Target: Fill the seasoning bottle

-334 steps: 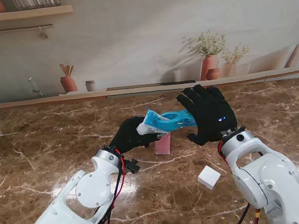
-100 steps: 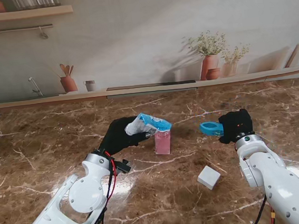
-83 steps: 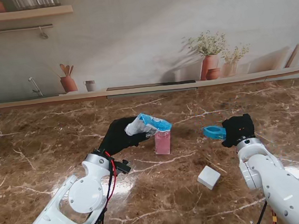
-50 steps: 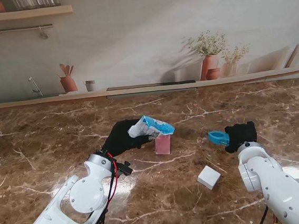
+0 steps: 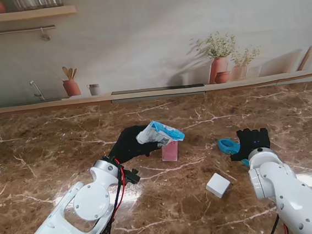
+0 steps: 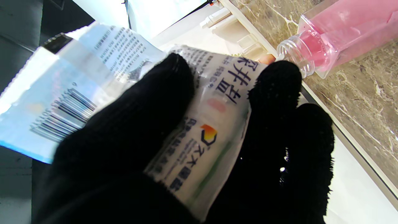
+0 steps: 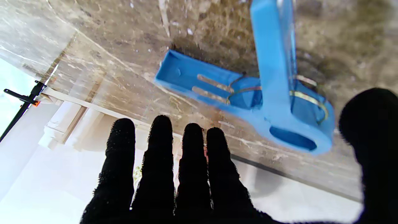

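Stand view: my left hand (image 5: 128,144) grips the salt packet (image 5: 160,132) over the pink bottle (image 5: 170,150), hiding its neck; my right hand (image 5: 251,142), fingers spread, holds nothing beside the blue clip (image 5: 227,145).

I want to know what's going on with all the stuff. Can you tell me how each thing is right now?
Seasoning bottle: upright on the table, cap off, pink inside.
Seasoning packet: held tilted over the bottle's mouth.
Left hand: shut on the packet.
Blue clip: lying on the table, let go.
Right hand: open, fingers straight, beside the clip.
White cap: resting on the table, nearer to me.
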`<state>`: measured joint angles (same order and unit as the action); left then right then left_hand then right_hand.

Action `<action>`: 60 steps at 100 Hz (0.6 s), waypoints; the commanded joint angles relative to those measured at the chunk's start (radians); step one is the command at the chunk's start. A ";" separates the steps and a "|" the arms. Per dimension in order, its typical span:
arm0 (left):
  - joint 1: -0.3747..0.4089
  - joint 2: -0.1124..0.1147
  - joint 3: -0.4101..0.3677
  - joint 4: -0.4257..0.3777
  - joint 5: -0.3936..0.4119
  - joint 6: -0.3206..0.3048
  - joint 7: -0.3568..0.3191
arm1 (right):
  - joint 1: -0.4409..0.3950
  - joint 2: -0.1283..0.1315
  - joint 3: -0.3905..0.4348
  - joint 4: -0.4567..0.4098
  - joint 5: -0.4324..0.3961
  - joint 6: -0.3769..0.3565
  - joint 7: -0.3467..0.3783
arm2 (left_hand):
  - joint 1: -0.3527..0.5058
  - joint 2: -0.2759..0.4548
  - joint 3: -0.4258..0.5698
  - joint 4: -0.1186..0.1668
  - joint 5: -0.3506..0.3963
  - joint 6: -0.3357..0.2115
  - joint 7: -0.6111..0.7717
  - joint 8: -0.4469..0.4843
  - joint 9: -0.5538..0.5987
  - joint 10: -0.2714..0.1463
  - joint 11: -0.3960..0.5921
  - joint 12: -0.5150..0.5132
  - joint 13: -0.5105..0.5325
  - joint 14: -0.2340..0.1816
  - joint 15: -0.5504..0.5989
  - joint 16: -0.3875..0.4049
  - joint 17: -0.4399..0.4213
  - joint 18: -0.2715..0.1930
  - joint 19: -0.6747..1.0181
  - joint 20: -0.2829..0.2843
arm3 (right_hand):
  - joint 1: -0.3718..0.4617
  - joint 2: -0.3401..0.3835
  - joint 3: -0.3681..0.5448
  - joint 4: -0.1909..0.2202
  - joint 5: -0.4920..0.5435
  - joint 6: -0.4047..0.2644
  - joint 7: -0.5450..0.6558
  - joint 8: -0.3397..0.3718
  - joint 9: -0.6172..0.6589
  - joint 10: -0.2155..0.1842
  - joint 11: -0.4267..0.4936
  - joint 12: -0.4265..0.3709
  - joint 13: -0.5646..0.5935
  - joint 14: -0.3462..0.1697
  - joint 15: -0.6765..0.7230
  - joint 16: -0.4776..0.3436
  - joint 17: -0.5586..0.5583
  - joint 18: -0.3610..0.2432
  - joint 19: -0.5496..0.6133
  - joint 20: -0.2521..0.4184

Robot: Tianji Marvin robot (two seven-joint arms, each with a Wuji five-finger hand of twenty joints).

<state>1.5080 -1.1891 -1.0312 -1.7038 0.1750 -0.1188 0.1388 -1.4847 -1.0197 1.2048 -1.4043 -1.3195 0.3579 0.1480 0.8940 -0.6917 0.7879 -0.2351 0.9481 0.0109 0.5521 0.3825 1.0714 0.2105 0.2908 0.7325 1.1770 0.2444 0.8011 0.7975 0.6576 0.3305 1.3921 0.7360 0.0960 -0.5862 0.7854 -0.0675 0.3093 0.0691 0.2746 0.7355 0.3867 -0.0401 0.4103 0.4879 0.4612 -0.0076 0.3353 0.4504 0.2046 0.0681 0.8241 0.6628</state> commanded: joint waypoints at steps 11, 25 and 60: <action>-0.007 -0.002 0.004 -0.003 -0.010 0.009 -0.010 | -0.077 -0.021 0.052 -0.137 0.004 0.022 -0.048 | 0.187 0.159 0.108 0.040 0.175 -0.080 0.296 0.084 0.068 -0.122 0.114 0.042 -0.024 -0.031 -0.032 0.013 -0.018 -0.028 -0.024 0.018 | -0.035 0.004 0.012 0.022 -0.023 0.031 -0.035 -0.024 -0.028 0.022 -0.032 -0.032 -0.069 0.021 -0.048 -0.047 -0.048 -0.001 -0.061 -0.021; -0.011 -0.003 0.009 -0.002 -0.017 0.017 -0.015 | -0.169 -0.041 0.102 -0.309 0.054 0.001 -0.117 | 0.188 0.167 0.102 0.039 0.163 -0.075 0.294 0.086 0.063 -0.112 0.111 0.042 -0.025 -0.030 -0.032 0.013 -0.020 -0.028 -0.024 0.019 | -0.014 -0.012 0.006 0.019 0.014 0.030 -0.039 -0.040 0.007 0.024 -0.053 -0.044 -0.039 0.021 -0.042 -0.045 -0.031 0.003 -0.066 -0.002; -0.017 -0.004 0.011 -0.002 -0.024 0.030 -0.017 | -0.332 -0.072 0.165 -0.581 0.279 -0.255 -0.254 | 0.192 0.180 0.085 0.038 0.137 -0.068 0.288 0.089 0.055 -0.092 0.104 0.038 -0.026 -0.033 -0.032 0.014 -0.023 -0.028 -0.023 0.022 | 0.001 -0.051 -0.010 0.004 -0.005 0.055 -0.066 -0.070 0.023 0.032 -0.103 -0.052 0.033 0.034 -0.058 -0.036 0.014 0.014 -0.057 0.039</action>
<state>1.4937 -1.1900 -1.0209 -1.7031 0.1536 -0.0903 0.1235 -1.8022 -1.0843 1.3808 -1.9691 -1.0413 0.1093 -0.0905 0.8942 -0.6915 0.7877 -0.2351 0.9481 0.0109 0.5535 0.3895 1.0714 0.2104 0.2908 0.7325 1.1770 0.2444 0.8011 0.7975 0.6574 0.3305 1.3921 0.7368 0.1069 -0.6197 0.7841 -0.0676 0.3302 0.0909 0.2366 0.6773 0.4268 -0.0240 0.3309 0.4531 0.4630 0.0019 0.2957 0.4256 0.2090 0.0727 0.7798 0.6735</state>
